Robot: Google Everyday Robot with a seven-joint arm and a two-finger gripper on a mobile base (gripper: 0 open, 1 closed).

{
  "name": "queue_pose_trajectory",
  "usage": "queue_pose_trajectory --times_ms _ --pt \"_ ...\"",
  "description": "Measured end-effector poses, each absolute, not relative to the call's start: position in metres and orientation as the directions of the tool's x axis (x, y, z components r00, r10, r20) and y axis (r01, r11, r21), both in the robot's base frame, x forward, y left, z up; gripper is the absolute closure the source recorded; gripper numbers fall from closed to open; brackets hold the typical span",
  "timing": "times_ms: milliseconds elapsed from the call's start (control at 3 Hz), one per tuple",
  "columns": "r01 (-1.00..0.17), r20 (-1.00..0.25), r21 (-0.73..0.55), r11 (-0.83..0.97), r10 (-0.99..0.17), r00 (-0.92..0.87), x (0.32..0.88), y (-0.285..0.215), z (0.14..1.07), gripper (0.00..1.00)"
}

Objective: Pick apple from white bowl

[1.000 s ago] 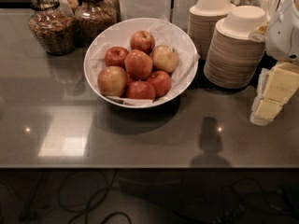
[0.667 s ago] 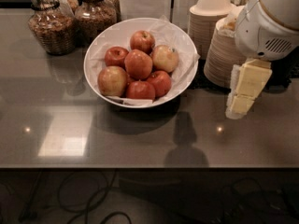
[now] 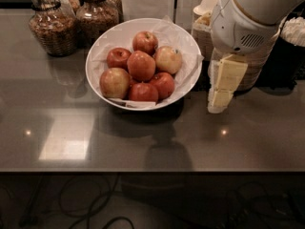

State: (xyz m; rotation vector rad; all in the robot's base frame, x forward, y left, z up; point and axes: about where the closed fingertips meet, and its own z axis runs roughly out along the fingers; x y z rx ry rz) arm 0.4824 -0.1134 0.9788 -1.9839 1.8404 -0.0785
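Note:
The white bowl point(image 3: 188, 37), lined with white paper, sits on the grey counter and holds several apples. The large orange-red apple point(image 3: 141, 65) lies in the middle of the pile, on top. Paler yellow-blushed apples lie at its left point(image 3: 114, 82) and right point(image 3: 167, 59). My gripper point(image 3: 218, 104), cream-coloured, hangs from the white arm point(image 3: 243, 18) just right of the bowl's right rim, well above the counter and outside the bowl. It holds nothing that I can see.
Two glass jars of snacks point(image 3: 50, 25) stand at the back left. Stacks of beige disposable bowls point(image 3: 209, 20) stand behind the arm at the back right. The counter's front edge point(image 3: 152, 171) runs below, with cables on the dark floor.
The arm has swung in from the right edge toward the bowl. The gripper now hangs right beside the bowl's right rim. The apples have not moved.

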Motion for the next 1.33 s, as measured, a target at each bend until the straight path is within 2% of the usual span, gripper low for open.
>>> queue_pose_trajectory --times_ms 667,1333 --pt "-0.918 -0.318 -0.396 0.000 -0.938 0.137 0.497 -0.111 0.982 0.00" --pt "-0.911 -0.476 -0.390 -0.132 -0.818 0.323 0.534 -0.055 0.976 0.00"
